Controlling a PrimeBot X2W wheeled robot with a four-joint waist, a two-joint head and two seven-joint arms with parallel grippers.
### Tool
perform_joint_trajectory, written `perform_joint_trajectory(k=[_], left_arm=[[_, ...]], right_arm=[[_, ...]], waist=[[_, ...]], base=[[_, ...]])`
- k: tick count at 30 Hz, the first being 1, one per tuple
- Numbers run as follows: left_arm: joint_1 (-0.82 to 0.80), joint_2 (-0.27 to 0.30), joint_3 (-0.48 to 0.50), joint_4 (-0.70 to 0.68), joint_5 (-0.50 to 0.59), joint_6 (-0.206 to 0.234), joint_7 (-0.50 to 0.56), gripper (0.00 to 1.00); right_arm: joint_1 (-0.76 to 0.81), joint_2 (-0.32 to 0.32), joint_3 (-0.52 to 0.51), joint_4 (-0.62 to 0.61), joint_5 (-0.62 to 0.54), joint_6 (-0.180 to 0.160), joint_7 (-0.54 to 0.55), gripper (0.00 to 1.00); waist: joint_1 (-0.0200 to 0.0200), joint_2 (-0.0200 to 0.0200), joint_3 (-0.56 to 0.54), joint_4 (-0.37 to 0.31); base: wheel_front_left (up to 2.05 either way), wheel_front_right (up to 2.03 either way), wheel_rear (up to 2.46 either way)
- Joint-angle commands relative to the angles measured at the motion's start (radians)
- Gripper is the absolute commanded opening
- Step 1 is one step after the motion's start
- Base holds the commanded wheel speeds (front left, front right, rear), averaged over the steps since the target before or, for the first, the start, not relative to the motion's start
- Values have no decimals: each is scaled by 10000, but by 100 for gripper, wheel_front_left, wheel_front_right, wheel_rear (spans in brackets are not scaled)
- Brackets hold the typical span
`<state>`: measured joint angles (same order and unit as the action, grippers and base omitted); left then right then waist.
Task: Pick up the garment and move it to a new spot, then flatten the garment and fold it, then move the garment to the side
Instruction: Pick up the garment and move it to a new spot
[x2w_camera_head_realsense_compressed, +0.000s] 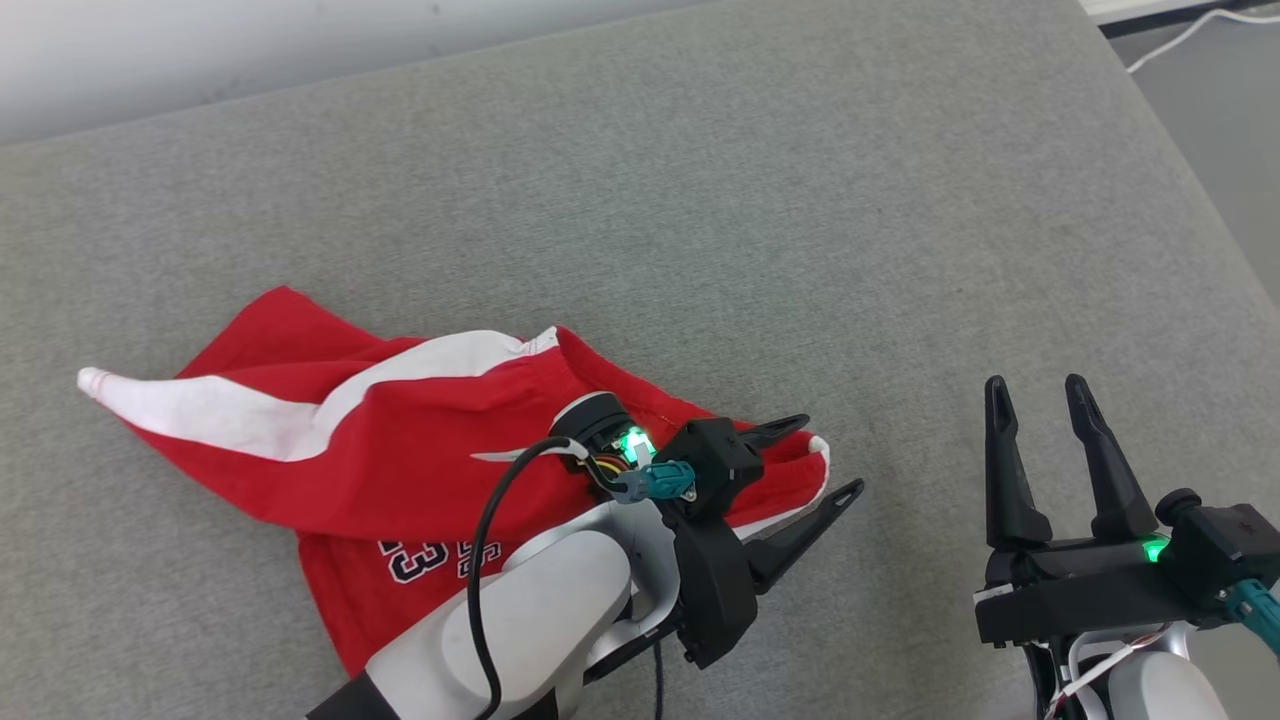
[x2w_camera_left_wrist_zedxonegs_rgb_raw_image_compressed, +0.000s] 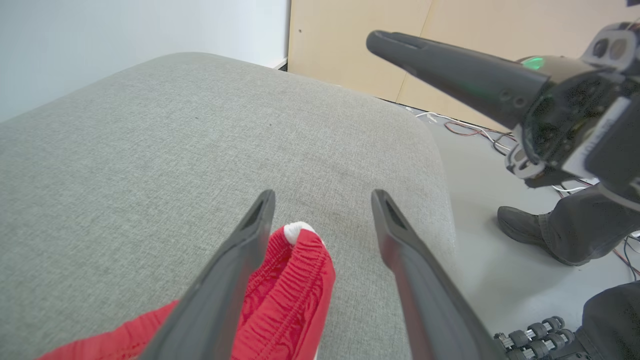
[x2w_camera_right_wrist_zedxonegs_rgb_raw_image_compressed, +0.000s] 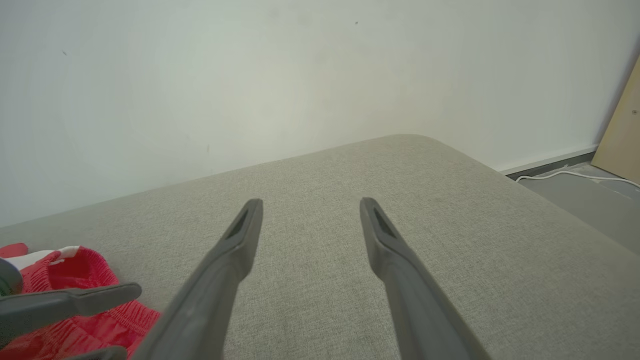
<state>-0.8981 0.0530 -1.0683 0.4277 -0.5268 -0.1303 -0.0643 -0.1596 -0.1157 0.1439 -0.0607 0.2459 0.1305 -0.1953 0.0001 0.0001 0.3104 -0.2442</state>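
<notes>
Your left gripper (x2w_camera_head_realsense_compressed: 825, 458), spread wide, straddles an edge of the red garment (x2w_camera_head_realsense_compressed: 400, 440), perhaps touching it; your right gripper (x2w_camera_head_realsense_compressed: 1035, 388) hangs spread, empty.

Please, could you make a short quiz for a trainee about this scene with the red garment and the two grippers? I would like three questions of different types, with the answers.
1. True or false: the left gripper is shut on the red garment.
2. What lies under the right gripper? A) the red garment B) bare grey cushion C) a cable
3. Fill in the missing word: the stripes on the red garment are ____.

Key
1. False. Its jaws stand open on either side of one corner of the red garment.
2. B
3. white
</notes>
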Motion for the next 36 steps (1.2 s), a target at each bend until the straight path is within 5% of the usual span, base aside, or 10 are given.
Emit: perform_joint_trajectory(k=[1,6,14,22,27,36], left_arm=[[-57,-14,-57,-53,-178,17,-174,100],[203,61,406,-515,-276,667,-842,100],[979,935,1948,-1595,-571,2119,-1682,100],[2474,2170,4482,-3267,-760,3390,-1993,100],[3922,2499,6465,-4362,-175,3650,-2004,100],[6251,2514,8944,-5273,1229,3284,-1990,100]], right_arm=[[-59,-73,-34,-22,-81,4,-14,100],[-71,-254,-64,-122,-129,4,58,100],[28,-485,-121,-315,-249,4,254,100],[199,-556,-178,-399,-343,4,406,100],[325,-642,-139,-337,-319,4,482,100],[594,-865,87,-158,-308,6,598,100]], waist=[[-1,-1,-210,313],[-1,-1,-505,788],[-1,-1,-859,1498],[-1,-1,-1240,2079],[-1,-1,-1523,2312],[-1,-1,-2004,2536]], base=[[0,0,0],[0,0,0],[0,0,0],[0,0,0],[0,0,0],[0,0,0]])
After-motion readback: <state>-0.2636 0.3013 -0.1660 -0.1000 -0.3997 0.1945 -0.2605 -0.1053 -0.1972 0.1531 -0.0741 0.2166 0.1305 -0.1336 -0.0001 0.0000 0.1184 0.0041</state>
